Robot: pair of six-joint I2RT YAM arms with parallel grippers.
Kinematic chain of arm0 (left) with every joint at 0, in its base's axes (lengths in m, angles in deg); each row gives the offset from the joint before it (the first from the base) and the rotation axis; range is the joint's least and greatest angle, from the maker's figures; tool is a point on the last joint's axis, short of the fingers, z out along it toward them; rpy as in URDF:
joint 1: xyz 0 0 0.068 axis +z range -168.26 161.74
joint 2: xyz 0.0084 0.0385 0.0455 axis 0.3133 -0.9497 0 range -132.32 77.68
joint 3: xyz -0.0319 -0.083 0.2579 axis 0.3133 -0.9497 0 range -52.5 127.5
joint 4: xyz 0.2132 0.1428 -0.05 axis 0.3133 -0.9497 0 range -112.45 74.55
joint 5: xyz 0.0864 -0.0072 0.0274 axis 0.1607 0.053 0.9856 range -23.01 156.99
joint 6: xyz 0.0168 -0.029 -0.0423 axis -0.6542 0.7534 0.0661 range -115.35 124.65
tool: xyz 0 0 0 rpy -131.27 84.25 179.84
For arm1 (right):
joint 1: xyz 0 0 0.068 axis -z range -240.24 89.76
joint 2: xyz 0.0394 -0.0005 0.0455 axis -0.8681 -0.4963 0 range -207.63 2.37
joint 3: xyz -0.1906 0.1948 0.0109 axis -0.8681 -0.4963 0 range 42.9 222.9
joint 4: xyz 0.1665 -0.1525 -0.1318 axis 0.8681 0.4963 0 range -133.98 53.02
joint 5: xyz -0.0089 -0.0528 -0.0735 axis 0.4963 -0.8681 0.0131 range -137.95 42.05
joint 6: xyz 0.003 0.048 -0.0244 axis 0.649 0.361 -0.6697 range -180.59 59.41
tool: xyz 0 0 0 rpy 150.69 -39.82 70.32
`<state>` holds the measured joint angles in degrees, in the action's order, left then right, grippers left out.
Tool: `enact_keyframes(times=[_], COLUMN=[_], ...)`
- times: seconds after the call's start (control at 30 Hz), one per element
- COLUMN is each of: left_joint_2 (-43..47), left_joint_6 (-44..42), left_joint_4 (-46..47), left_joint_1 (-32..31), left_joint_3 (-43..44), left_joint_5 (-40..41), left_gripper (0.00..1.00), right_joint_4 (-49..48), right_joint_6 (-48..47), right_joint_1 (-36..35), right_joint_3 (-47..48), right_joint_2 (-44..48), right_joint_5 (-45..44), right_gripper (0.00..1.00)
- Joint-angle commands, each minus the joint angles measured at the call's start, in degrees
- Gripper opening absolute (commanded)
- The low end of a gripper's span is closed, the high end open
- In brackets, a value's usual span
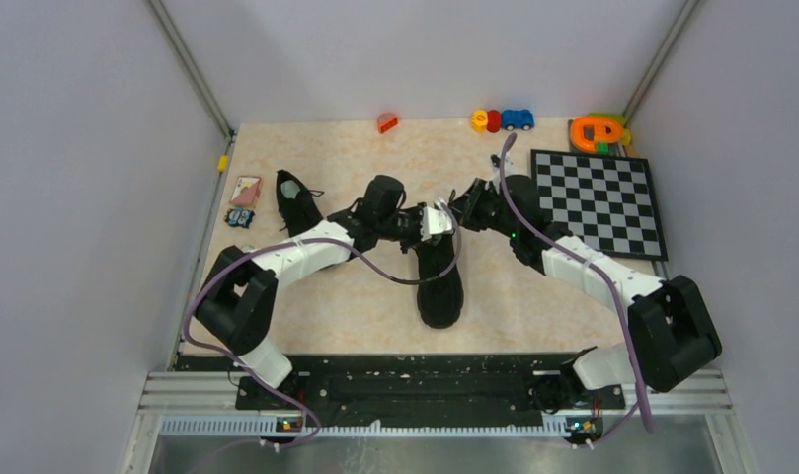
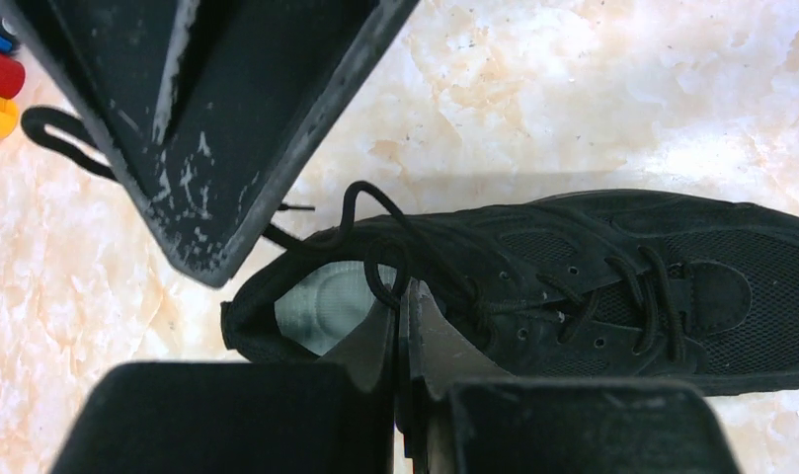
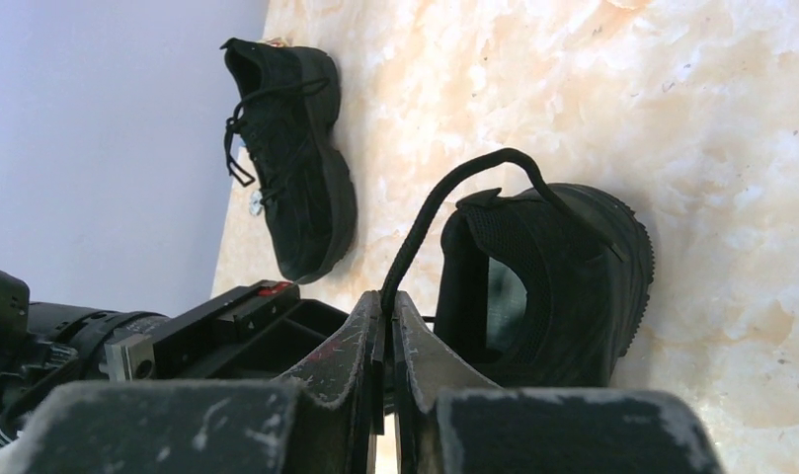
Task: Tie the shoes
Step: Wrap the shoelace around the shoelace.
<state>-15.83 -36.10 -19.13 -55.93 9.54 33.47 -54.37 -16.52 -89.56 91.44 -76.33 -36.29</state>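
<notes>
Position: one shoe (image 1: pixel 440 281) lies at the centre of the table (image 1: pixel 356 306), toe towards the near edge; the other shoe (image 1: pixel 296 202) lies well apart at the far left. The left gripper (image 2: pixel 400 296) is closed, pinching a lace loop (image 2: pixel 375 276) at the centre shoe's collar. The right gripper (image 3: pixel 387 301) is closed on a lace strand (image 3: pixel 444 188) arching over that shoe's opening.

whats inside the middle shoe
A pale insole shows through the heel opening of the middle shoe. Further toward the toe, the inside is hidden under the laces.
</notes>
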Motion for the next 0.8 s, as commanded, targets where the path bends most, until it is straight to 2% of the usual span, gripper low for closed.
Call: enact_keyframes(times=[0.0,0.53,0.67,0.77], left_joint_2=[-1.2,-3.6,-3.3,-2.6], left_joint_6=[-1.3,0.6,0.8,0.9], left_joint_4=[-0.2,1.2,1.9,2.3], left_joint_1=[-0.7,-0.7,-0.8,-0.8], left_joint_3=[3.7,5.9,5.7,4.7], left_joint_5=[-1.4,-0.5,-0.8,-1.6], left_gripper=[0.0,0.0,0.0,0.0], right_joint_4=[-3.4,-3.3,-2.3,-0.9], right_joint_6=[2.1,6.7,6.5,2.1], right_joint_1=[0.6,0.6,0.6,0.7], right_joint_3=[3.2,4.0,4.2,4.8], right_joint_2=[-0.3,-1.0,-0.5,-0.7], right_joint_5=[0.5,2.5,2.1,0.9], right_gripper=[0.04,0.09,0.15,0.22])
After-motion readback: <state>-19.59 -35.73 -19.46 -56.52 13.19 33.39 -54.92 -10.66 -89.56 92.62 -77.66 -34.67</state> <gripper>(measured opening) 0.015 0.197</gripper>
